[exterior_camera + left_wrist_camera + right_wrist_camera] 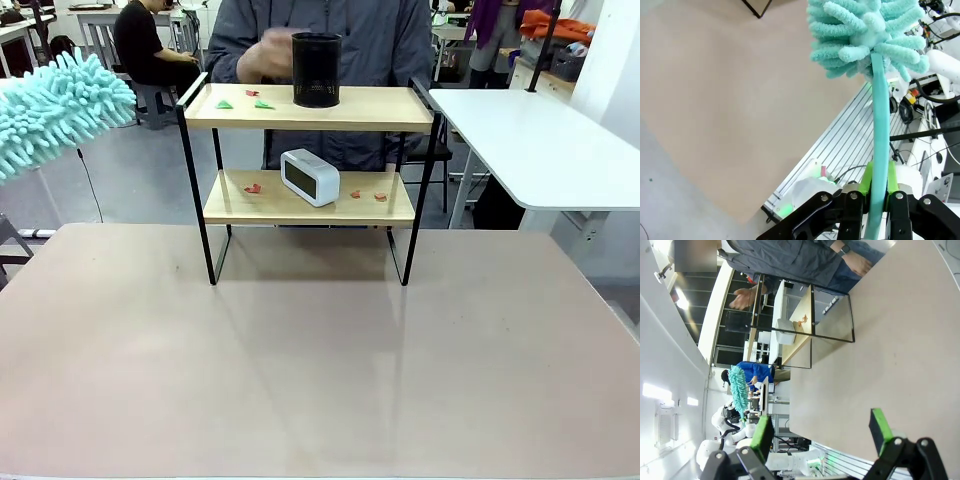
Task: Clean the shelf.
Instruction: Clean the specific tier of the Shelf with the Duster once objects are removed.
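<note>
In the front view, the two-tier shelf of light wooden boards on a thin black frame [380, 105] stands on the counter, well right of a fluffy teal duster [55, 110]. In the left wrist view, my left end effector [879, 179] pinches the duster's handle. In the right wrist view, my right end effector [821, 429] is spread wide, and the shelf is well ahead of its fingers.

Turquoise duster [55, 110], black mesh pen cup [316, 70], white alarm clock [310, 176], pale-wood shelf [380, 105] with black frame, red and green paper scraps [263, 104], beige desk [320, 370].

No text, label or number is legible anywhere — too small; too blurred.
</note>
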You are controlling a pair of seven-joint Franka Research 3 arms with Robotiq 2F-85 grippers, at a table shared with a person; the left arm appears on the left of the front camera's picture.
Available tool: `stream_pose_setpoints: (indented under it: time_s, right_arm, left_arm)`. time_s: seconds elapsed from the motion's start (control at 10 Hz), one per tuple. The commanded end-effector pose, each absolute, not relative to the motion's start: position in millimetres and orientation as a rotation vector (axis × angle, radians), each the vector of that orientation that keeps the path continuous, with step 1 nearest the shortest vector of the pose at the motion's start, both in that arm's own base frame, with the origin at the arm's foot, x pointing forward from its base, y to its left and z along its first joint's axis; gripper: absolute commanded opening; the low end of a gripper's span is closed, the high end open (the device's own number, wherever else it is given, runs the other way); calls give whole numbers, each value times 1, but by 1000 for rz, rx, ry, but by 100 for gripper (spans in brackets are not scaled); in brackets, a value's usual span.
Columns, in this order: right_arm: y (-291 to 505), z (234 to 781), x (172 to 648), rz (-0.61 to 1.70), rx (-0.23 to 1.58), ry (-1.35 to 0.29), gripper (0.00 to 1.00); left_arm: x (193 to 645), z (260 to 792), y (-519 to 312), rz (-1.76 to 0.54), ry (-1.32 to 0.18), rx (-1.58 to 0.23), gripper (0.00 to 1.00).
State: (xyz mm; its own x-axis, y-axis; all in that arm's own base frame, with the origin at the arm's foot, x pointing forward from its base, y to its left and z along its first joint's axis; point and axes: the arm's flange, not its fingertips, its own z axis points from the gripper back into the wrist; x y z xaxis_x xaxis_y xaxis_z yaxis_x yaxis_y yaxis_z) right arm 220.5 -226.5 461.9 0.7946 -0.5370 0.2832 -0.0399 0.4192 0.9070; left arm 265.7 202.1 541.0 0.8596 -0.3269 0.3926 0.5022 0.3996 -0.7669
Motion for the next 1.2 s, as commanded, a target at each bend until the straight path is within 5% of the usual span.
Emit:
stream_pose_setpoints:
  time_s: [0.0, 1.1]
  right_arm:
    - [-228, 464, 223, -315, 1115, -627, 100]
    - [-228, 464, 223, -315, 1115, -627, 100]
  left_arm:
    - [263, 542, 203, -542, -210, -1054, 0]
    - [263, 542, 203, -542, -210, -1054, 0]
